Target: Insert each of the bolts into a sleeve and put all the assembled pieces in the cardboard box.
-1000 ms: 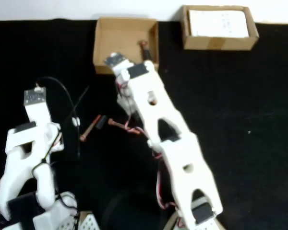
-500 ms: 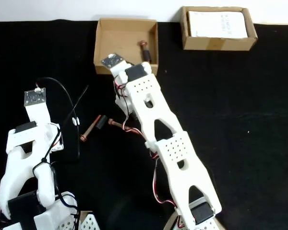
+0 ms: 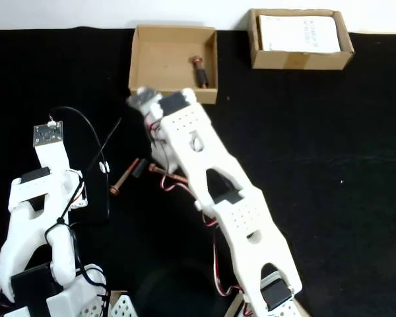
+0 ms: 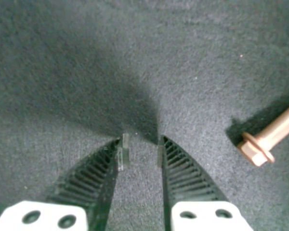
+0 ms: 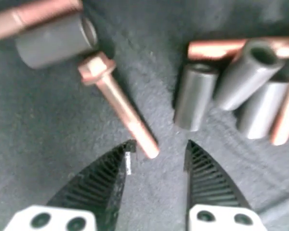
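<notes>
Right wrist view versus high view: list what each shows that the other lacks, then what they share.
Right wrist view: the right gripper, open over the black cloth, and a pile of grey sleeves and bolts. High view: the cardboard box holding one assembled piece, a second box with paper, and the left arm. Both: a loose bolt and another bolt beside a lone sleeve.

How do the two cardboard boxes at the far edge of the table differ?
The left box holds one sleeved bolt; the right box holds a white sheet. The left box looks squarer, the right box wider. Both are open-topped brown cardboard.
</notes>
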Tool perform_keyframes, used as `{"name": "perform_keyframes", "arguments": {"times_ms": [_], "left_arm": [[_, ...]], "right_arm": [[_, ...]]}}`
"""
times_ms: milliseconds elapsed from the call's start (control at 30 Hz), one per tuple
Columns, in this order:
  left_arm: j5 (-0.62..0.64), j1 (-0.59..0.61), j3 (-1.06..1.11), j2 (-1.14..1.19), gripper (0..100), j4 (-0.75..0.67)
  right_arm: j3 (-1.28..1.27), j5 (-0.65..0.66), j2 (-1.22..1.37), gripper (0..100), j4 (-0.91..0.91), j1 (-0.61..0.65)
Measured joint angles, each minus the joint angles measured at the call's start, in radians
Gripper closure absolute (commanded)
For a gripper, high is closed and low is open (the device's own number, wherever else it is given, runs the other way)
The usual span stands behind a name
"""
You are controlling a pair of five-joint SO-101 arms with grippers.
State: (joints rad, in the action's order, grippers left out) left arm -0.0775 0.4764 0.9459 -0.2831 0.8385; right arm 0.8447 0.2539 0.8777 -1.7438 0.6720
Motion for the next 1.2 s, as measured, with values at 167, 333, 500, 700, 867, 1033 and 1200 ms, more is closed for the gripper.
{"name": "perform_keyframes", "arguments": {"times_ms": [167, 333, 500, 700, 867, 1033, 1200], "left_arm": [[0.000, 0.000, 0.000, 0.000, 88, 0.000], [0.000, 0.000, 0.000, 0.000, 88, 0.000], [0.000, 0.000, 0.000, 0.000, 88, 0.000], [0.000, 0.000, 0.000, 0.000, 88, 0.000], [0.000, 0.000, 0.000, 0.000, 88, 0.000], [0.000, 0.000, 0.000, 0.000, 88, 0.000], [0.012, 0.000, 0.000, 0.000, 88, 0.000]], "right_arm": [[-0.012, 0.000, 0.000, 83.5, 0.060, -0.021], [-0.014, 0.086, 0.032, 83.5, 0.135, -0.031], [-0.018, 0.101, 0.037, 83.5, 0.173, -0.031], [-0.023, 0.101, 0.057, 83.5, 0.213, -0.031], [-0.008, 0.101, 0.115, 84.9, 0.221, -0.035], [-0.003, 0.101, 0.137, 99.3, 0.233, -0.048], [0.003, 0.101, 0.137, 99.1, 0.235, -0.069]]}}
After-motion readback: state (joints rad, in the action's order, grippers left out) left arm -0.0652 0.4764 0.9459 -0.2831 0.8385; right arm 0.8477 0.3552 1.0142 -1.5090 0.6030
